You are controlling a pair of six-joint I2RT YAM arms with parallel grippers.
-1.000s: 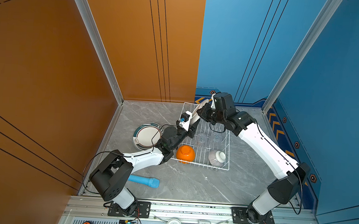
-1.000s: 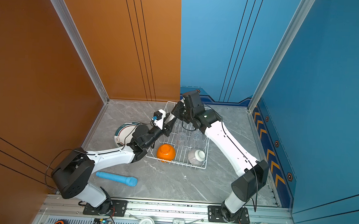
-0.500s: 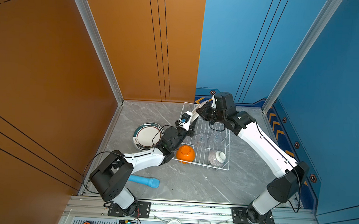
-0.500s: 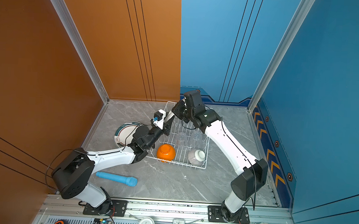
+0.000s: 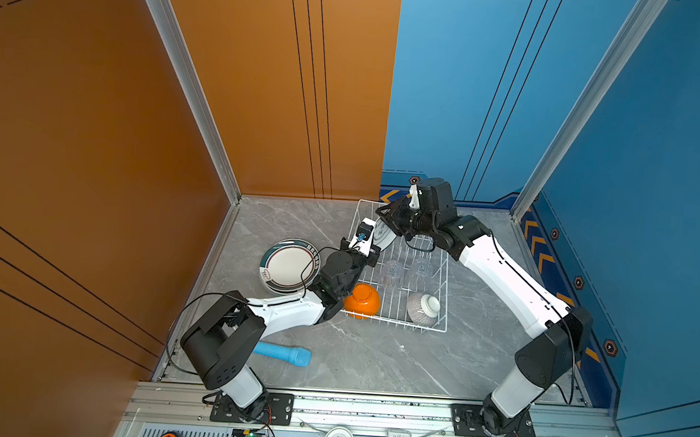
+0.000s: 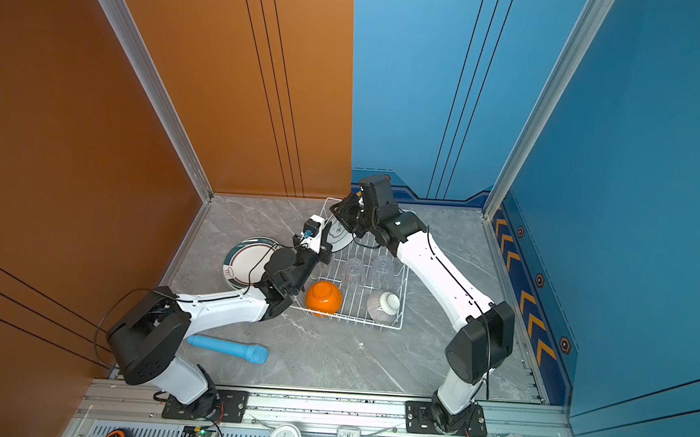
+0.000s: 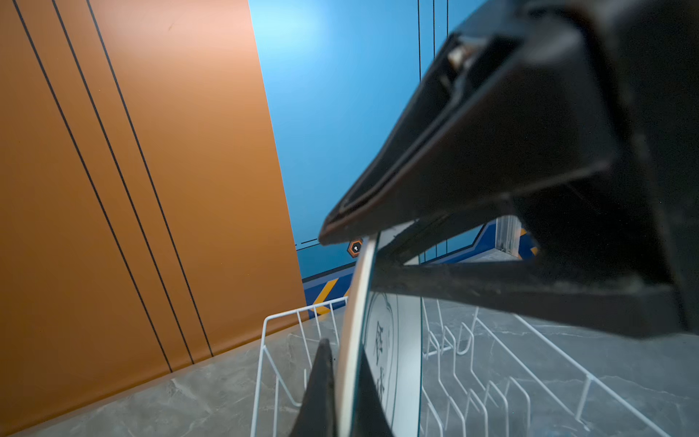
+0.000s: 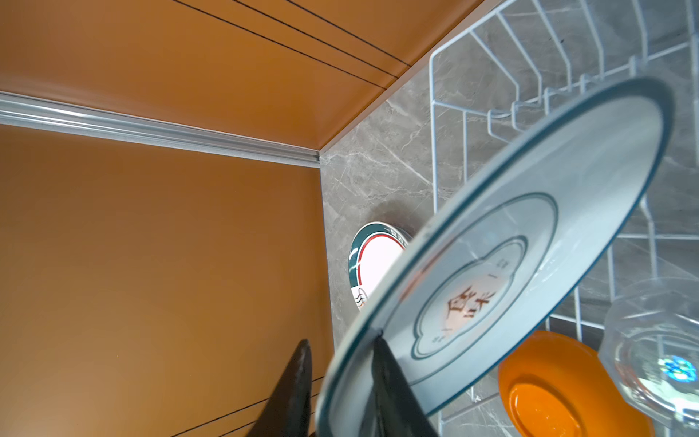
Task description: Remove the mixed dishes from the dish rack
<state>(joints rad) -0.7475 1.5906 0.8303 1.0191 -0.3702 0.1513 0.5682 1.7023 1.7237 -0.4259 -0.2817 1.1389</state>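
A white plate [image 5: 382, 238] [image 6: 337, 233] with a dark rim stands on edge above the far left corner of the dish rack [image 5: 446, 283] [image 6: 404, 289]. My left gripper [image 5: 375, 241] [image 7: 346, 359] is shut on its rim from below. My right gripper [image 5: 386, 222] [image 8: 340, 340] is open around the plate [image 8: 529, 227]: one finger touches the face, the other stands off the rim. In the rack sit an orange bowl [image 5: 362, 299] [image 8: 559, 389], a grey-striped bowl [image 5: 422, 309] and two clear tumblers [image 5: 393, 270] [image 5: 420, 267].
Another plate [image 5: 289, 265] [image 6: 246, 259] lies flat on the grey table left of the rack, under my left forearm. A light-blue cylinder [image 5: 284, 353] lies near the front left. The orange wall stands close behind and to the left of the rack.
My left gripper has closed on the plate's rim. My right gripper, shut on the plate before, has loosened its jaws. Both arms have hardly shifted.
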